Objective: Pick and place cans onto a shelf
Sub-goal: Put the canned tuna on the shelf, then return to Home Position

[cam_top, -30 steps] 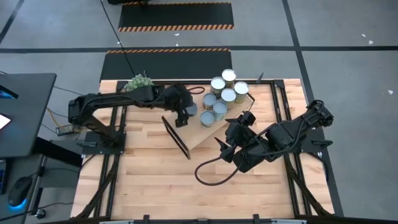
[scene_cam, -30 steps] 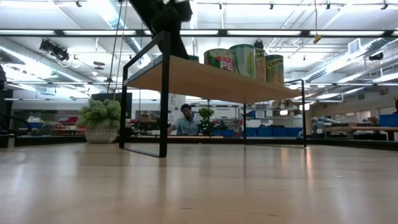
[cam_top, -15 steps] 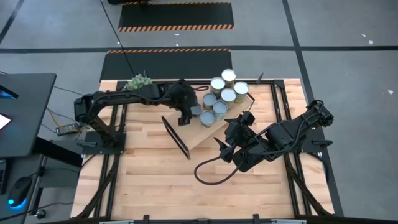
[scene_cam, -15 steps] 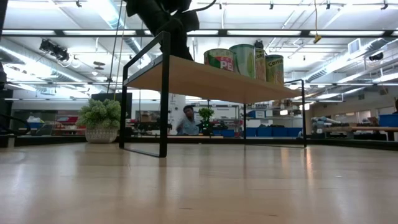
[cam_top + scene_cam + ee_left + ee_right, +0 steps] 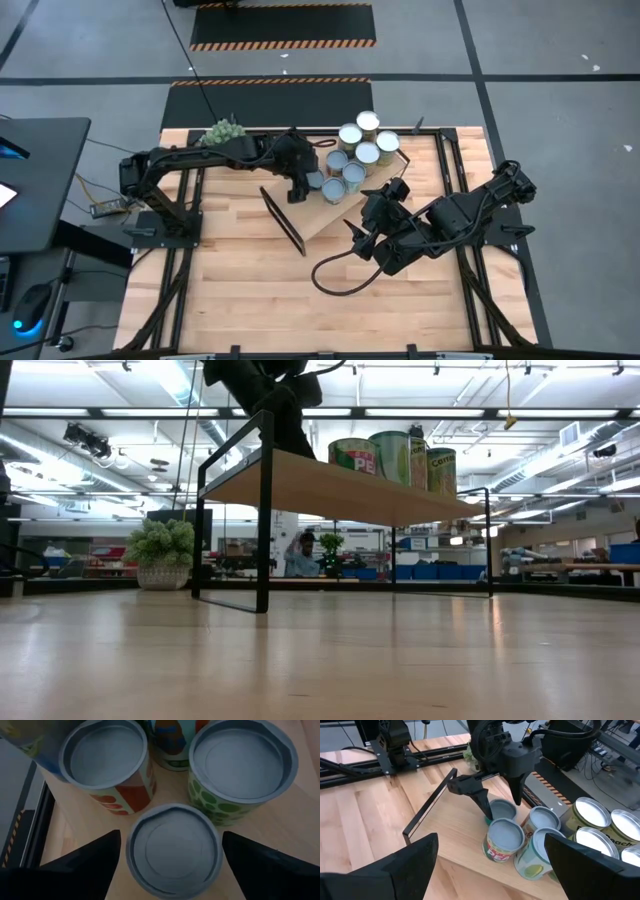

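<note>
Hovering over the newest arrival, the left arm's dark two-finger gripper (image 5: pixel 308 187) stands with its jaws spread either side of a small metal can with a round blue-grey lid (image 5: pixel 314 178), its fingers clear of the tin as the right wrist view shows, on the long light-wood shelf with thin black metal end frames (image 5: pixel 300 215). The can rests upright on the plank, just beside its neighbours, so this placement looks finished and the release made. The other cans (image 5: pixel 358 148), smooth cylinders with ridged circular tops in silvery white or blue-grey and printed paper labels in green, red and yellow, cluster tightly at the shelf's far end, some touching; about eight can be counted from above, all on the plank. No can is visible on the wide wood-plank tabletop (image 5: pixel 250 290), which suggests the loading is at or near its end, though that is a judgement from these views alone. The near half of the pale, matte shelf board lies bare. From table height the board sits raised on its slim rectangular frames, labels facing outward. The right arm's dark gripper (image 5: pixel 368 232) waits near the shelf's edge, jaws likewise spread and holding nothing. A bushy green plant ball (image 5: pixel 224 130) sits at the table's far left corner.
</note>
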{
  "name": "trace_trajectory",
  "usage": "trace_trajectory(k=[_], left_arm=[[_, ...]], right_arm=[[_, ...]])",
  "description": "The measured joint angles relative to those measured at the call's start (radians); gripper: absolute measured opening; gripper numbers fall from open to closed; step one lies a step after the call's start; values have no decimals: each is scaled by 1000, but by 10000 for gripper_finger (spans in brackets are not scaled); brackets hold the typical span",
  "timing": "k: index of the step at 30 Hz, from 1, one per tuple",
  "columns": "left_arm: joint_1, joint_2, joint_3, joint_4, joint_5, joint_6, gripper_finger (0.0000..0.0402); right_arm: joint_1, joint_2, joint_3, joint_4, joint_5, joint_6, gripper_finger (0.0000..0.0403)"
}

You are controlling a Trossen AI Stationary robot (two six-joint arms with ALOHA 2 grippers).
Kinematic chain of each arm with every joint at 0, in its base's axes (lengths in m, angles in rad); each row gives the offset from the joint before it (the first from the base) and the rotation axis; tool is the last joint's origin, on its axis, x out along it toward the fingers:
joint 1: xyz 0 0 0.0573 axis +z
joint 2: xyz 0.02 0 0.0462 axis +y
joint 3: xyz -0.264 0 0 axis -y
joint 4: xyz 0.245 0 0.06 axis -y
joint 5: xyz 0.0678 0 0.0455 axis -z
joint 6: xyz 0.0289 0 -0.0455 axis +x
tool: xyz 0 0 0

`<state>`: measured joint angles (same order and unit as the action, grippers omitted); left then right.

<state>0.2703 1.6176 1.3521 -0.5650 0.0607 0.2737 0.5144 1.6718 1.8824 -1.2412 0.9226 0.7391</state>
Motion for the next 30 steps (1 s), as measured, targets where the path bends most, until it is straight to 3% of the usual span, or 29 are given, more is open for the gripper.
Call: trace_trajectory(k=[12,21,26,30], left_arm=[[0,-15,2,-13,-12,-3,356],[3,-61,65,-137,-8,-67,356],[-14,-95,98,-174,-6,-165,336],[-44,-155,97,-181,-45,-208,302]], right_arm=[[0,0,0,21,0,1,373],[0,0,0,7,-13,-6,373],[-7,-6,0,-75,-107,40,373],[-2,-13,-15,-189,-114,155,373]])
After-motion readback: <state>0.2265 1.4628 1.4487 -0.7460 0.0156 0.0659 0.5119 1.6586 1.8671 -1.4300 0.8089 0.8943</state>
